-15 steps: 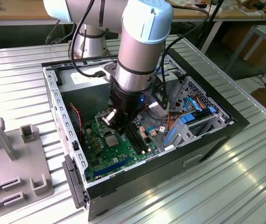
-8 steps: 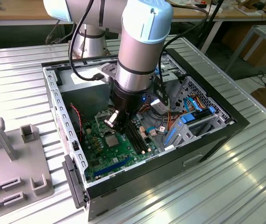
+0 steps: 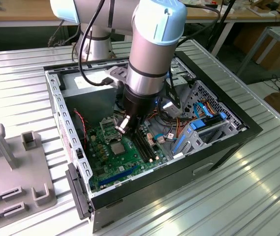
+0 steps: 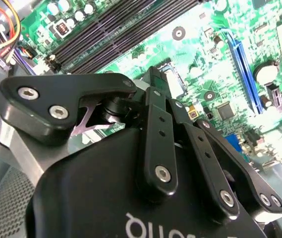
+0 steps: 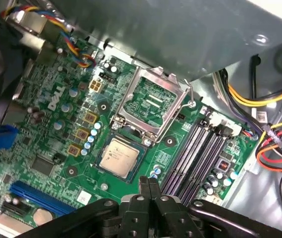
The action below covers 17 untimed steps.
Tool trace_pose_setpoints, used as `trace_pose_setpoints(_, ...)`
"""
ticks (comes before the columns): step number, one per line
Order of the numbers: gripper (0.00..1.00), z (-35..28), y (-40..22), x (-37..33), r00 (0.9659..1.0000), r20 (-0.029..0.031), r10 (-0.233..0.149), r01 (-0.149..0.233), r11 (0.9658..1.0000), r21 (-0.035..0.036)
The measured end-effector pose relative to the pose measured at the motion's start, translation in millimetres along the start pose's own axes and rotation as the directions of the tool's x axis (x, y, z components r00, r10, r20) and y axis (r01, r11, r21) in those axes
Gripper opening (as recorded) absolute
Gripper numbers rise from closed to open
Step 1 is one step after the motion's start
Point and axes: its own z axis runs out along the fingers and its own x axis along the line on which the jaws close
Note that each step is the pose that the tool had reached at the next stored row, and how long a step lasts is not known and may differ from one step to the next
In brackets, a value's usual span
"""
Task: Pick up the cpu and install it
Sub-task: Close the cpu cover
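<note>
The cpu (image 5: pixel 120 156) is a flat silver-grey square lying in its seat on the green board (image 5: pixel 56 134), just beside the hinged metal socket frame (image 5: pixel 153 101), which stands open. In the exterior view the cpu (image 3: pixel 117 146) sits mid-board inside the computer case. My gripper (image 5: pixel 148 184) hovers a little off the cpu's edge, over the board near the memory slots (image 5: pixel 195 148). Its two black fingertips are pressed together with nothing between them. In the exterior view the gripper (image 3: pixel 122 128) hangs low inside the case, above the socket area.
The black open-topped case wall (image 3: pixel 228 142) surrounds the board. Bundles of coloured cables (image 5: pixel 274 144) and a drive bay with blue clips (image 3: pixel 201 128) crowd the exterior view's right. Grey fixture blocks (image 3: pixel 12 152) stand on the ribbed metal table at the exterior view's left.
</note>
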Motion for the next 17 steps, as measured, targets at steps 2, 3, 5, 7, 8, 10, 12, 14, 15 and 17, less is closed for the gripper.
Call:
trace_pose_setpoints(2,0.11,-0.6,-0.1,-0.1,0.9991,0.0018,-0.042,0.042,0.9991,0.0012)
trace_pose_setpoints(3,0.11,-0.8,-0.1,0.0,0.9981,0.0026,-0.062,0.062,0.9981,0.0018)
trace_pose_setpoints(5,0.11,-1.3,-0.1,0.1,0.9952,0.0041,-0.098,0.098,0.9952,0.0031)
trace_pose_setpoints(7,0.11,-2.0,-0.1,0.1,0.9906,0.0055,-0.137,0.137,0.9906,0.0045)
trace_pose_setpoints(8,0.11,-2.3,-0.2,0.1,0.9877,0.0063,-0.156,0.156,0.9878,0.0051)
trace_pose_setpoints(10,0.11,-3.0,-0.2,0.1,0.9796,0.0079,-0.201,0.201,0.9797,0.0068)
trace_pose_setpoints(12,0.11,-3.6,-0.2,-0.1,0.9732,0.0088,-0.23,0.23,0.9732,0.0076)
trace_pose_setpoints(14,0.11,-3.7,-0.3,-1.1,0.9701,0.0102,-0.242,0.242,0.9702,0.0064)
trace_pose_setpoints(15,0.11,-3.7,-0.4,-1.7,0.969,0.0126,-0.247,0.247,0.9691,0.0041)
trace_pose_setpoints(17,0.11,-3.6,-1.0,-3.4,0.9658,0.0197,-0.259,0.259,0.966,-0.003)
